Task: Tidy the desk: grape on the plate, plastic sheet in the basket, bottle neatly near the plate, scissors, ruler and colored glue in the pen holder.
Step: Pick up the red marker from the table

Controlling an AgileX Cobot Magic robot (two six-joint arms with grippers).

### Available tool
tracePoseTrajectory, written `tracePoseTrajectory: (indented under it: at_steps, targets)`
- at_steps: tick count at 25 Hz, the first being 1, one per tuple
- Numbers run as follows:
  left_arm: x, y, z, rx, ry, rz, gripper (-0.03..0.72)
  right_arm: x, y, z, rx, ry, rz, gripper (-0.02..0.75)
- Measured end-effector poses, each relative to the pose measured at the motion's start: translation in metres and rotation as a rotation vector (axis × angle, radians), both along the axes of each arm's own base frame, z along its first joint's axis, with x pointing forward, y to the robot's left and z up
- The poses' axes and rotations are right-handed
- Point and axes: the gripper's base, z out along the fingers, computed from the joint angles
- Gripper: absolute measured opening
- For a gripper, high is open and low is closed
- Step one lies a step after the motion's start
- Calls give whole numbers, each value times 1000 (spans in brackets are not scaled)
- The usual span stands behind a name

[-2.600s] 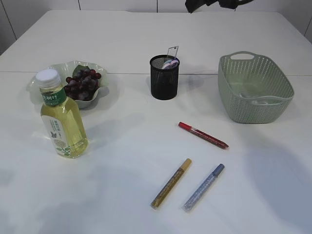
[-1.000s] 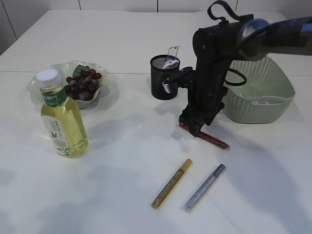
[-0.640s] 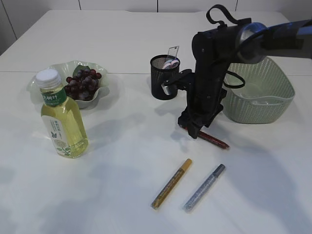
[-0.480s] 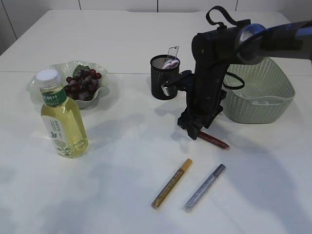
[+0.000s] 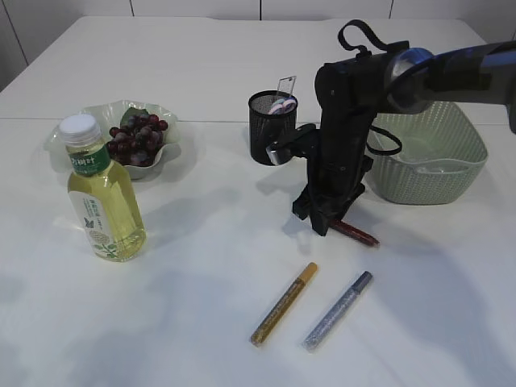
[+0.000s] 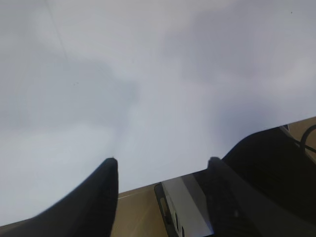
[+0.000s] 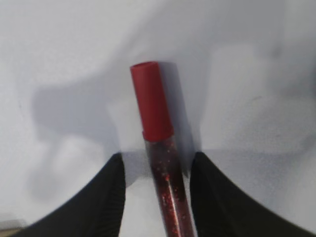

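Observation:
My right gripper (image 5: 319, 218) (image 7: 157, 163) is down at the table, open, its two fingers straddling the red glitter glue pen (image 5: 353, 232) (image 7: 157, 143) without touching it. A gold glue pen (image 5: 283, 303) and a silver-blue glue pen (image 5: 337, 310) lie nearer the front. The black mesh pen holder (image 5: 272, 129) holds the ruler and scissors handles. Grapes (image 5: 135, 137) lie on the pale green plate (image 5: 97, 114). The bottle (image 5: 103, 193) of yellow drink stands in front of the plate. My left gripper (image 6: 162, 165) is open and empty over bare table.
The green woven basket (image 5: 422, 145) stands at the right, just behind my right arm. The left wrist view shows the table's edge and a dark device below it.
My right arm came in from the back and lowered over the red glue pen. Over the last second the gripper dropped a little lower around the pen's capped end.

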Motion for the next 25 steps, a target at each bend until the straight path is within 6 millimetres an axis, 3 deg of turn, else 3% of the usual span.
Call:
tracePoseTrajectory:
  at_steps: [5, 13, 20, 25]
  targets:
    - [0, 0, 0, 0, -1, 0, 415, 0, 1, 0, 5, 2, 5, 249]
    - [0, 0, 0, 0, -1, 0, 415, 0, -1, 0, 31, 11, 8, 126]
    - [0, 0, 0, 0, -1, 0, 415, 1, 3, 3, 91, 10, -11, 113]
    - [0, 0, 0, 0, -1, 0, 415, 5, 1, 33, 284, -10, -60, 113]
